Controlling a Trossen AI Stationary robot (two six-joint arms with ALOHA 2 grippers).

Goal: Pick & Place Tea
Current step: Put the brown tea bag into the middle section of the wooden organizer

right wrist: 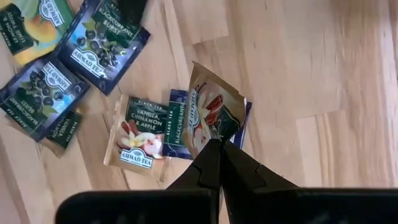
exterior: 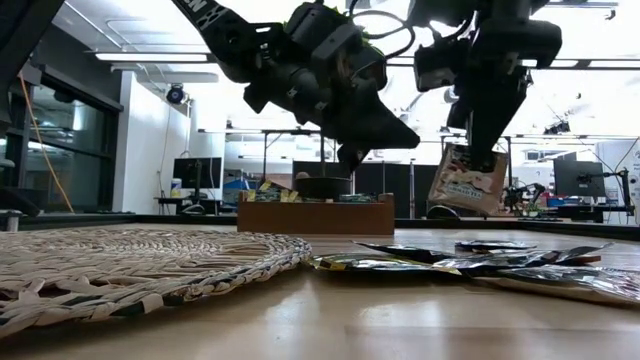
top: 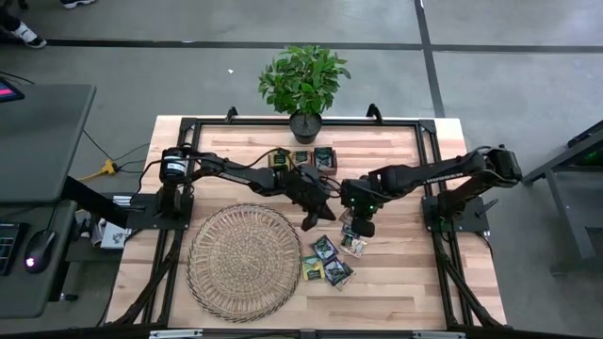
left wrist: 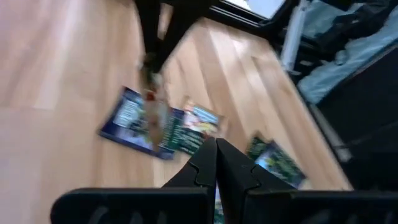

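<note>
- Where the wooden table [top: 396,282] carries everything, the round wicker mat [top: 243,261] is its largest item, lying bare at the front left with no tea on it.
- Behind it, near the potted plant [top: 303,85], the small wooden tray [exterior: 315,215] already holds a few sachets; their exact count cannot be told.
- The left pincer [top: 309,224] hangs above the table just beside the loose pile, its fingers [left wrist: 214,165] pressed together on nothing.
- The right pincer [right wrist: 217,149] is clamped on the edge of one pale vanilla, cinnamon and apple sachet [right wrist: 211,118], lifted clear of the table and hanging tilted over the pile.
- The loose tea sachets [top: 328,261] lie right of the mat, overlapping: the right wrist view shows about six on the table, three of them dark blackcurrant ones, one yellow-green, one pale.
- A sachet looks light, thin, slick and floppy, so it would likely be best pinched at a free edge or corner; stacked ones may lift together.
</note>
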